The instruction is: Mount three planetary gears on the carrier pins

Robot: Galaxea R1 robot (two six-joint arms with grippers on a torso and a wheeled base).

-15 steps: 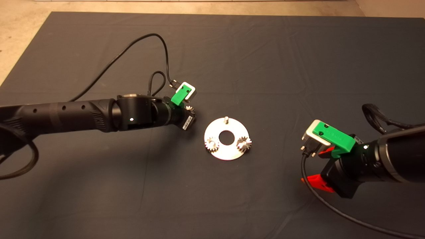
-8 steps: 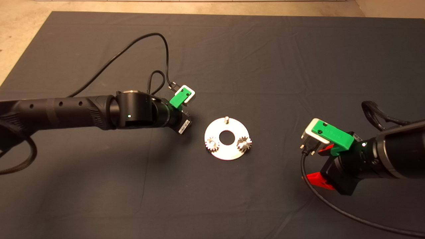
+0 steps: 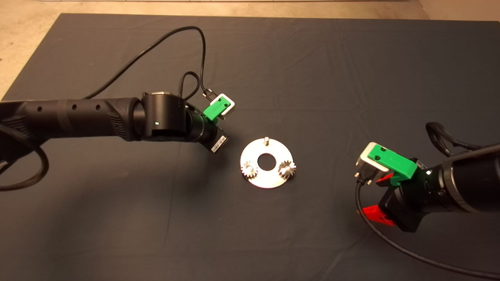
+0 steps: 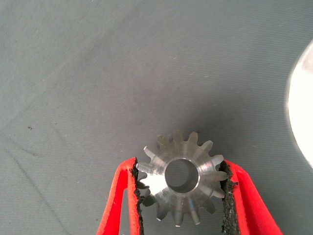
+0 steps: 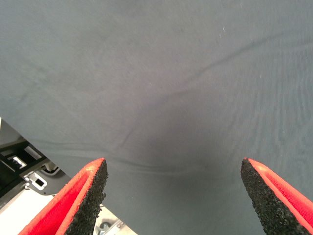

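A flat silver disc (image 3: 256, 150) lies at mid-mat with three carrier pins. Two planetary gears (image 3: 248, 169) (image 3: 287, 168) sit on the two near pins. The far pin (image 3: 266, 139) is bare. My left gripper (image 4: 180, 164) is shut on the third gear (image 4: 182, 182), holding it by its teeth above the mat just left of the disc, whose rim (image 4: 301, 111) shows in the left wrist view. In the head view the wrist (image 3: 213, 134) hides that gear. My right gripper (image 3: 375, 196) is open low on the right, with nothing between its fingers (image 5: 90, 196).
A black cable (image 3: 164, 43) loops from the left wrist across the far left of the mat. Another cable (image 3: 394, 244) trails from the right wrist along the near right. The mat's far edge meets the pale floor (image 3: 234, 7).
The left arm has shifted slightly toward the far side and right, nearer the disc, and its wrist now covers the held gear in the head view. The right gripper has hardly moved.
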